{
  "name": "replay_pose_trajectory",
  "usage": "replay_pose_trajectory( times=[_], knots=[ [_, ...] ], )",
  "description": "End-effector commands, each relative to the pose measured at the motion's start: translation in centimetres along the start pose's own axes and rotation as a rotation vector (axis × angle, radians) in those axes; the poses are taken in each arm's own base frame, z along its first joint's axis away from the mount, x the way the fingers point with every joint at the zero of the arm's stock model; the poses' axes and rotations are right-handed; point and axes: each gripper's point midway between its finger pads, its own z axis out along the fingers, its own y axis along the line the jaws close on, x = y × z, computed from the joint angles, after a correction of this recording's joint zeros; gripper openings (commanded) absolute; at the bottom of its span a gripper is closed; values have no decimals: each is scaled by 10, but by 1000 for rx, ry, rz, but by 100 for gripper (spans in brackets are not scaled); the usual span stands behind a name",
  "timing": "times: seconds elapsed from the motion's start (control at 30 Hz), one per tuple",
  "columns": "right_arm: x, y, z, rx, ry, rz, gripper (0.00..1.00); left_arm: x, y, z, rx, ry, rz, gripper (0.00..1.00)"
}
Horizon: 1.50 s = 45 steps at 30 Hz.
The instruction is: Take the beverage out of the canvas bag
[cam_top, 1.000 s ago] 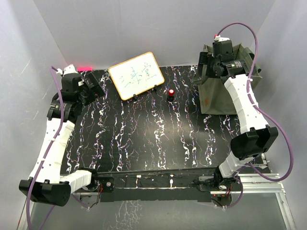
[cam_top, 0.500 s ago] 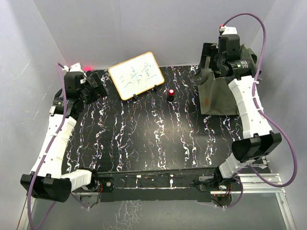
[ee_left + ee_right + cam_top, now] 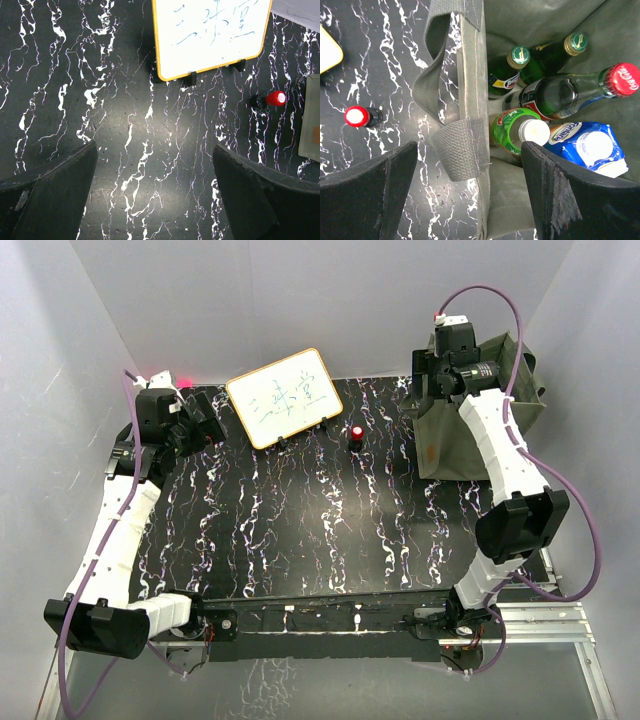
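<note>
Seen from above, the olive canvas bag point(image 3: 478, 435) stood at the far right corner of the black marbled desk point(image 3: 300, 520), with the right claw point(image 3: 437, 380) poised over its left rim. A whiteboard point(image 3: 283, 397) and a small red-capped object point(image 3: 357, 432) sat at the far middle, and the left claw point(image 3: 208, 423) hung over the far left, well apart from the canvas bag. The left wrist camera showed the left claw point(image 3: 154, 150) spread wide and holding nothing above the desk point(image 3: 75, 75), with the whiteboard point(image 3: 210, 35) and red-capped object point(image 3: 274, 98) beyond it and a corner of the canvas bag point(image 3: 311, 125) at the right edge. The right wrist camera showed the right claw point(image 3: 469, 150) gaping wide and empty, one finger to each side of the wall of the canvas bag point(image 3: 472, 65), beside a drooping handle point(image 3: 440, 90). Inside were the beverages: two green-capped green bottles point(image 3: 518, 57), a red-capped cola bottle point(image 3: 560, 95), a white-capped green bottle point(image 3: 520, 132) and a blue-and-white carton point(image 3: 590, 145).
</note>
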Motion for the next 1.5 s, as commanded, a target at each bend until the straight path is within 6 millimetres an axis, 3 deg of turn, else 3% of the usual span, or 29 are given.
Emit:
replay_pose_trajectory(
  times=[0.0, 0.1, 0.37, 0.4, 0.53, 0.77, 1.23, 1.47],
  knots=[
    [1, -4, 2, 27, 17, -2, 83, -12, -9, -11, 41, -21, -14, 97],
    [16, -4, 13, 43, 76, -18, 76, -10, -12, -13, 50, -10, -12, 97],
    [30, -3, 15, 34, 104, -53, 57, -3, -16, -13, 71, 13, -22, 97],
    [25, -5, 6, 31, 80, -46, 54, -3, -18, -12, 78, 14, -23, 97],
    [30, -5, 5, 25, 84, -51, 30, -5, -19, -12, 82, 10, -24, 97],
    [36, -1, -2, -10, 88, -51, 8, -6, -22, -10, 91, 14, -28, 97],
    [63, 3, -41, -92, 119, -20, 8, 9, -39, -2, 171, 81, -114, 97],
    [77, 12, -69, -167, 132, 7, 8, 6, -43, -5, 191, 72, -139, 97]
  ],
)
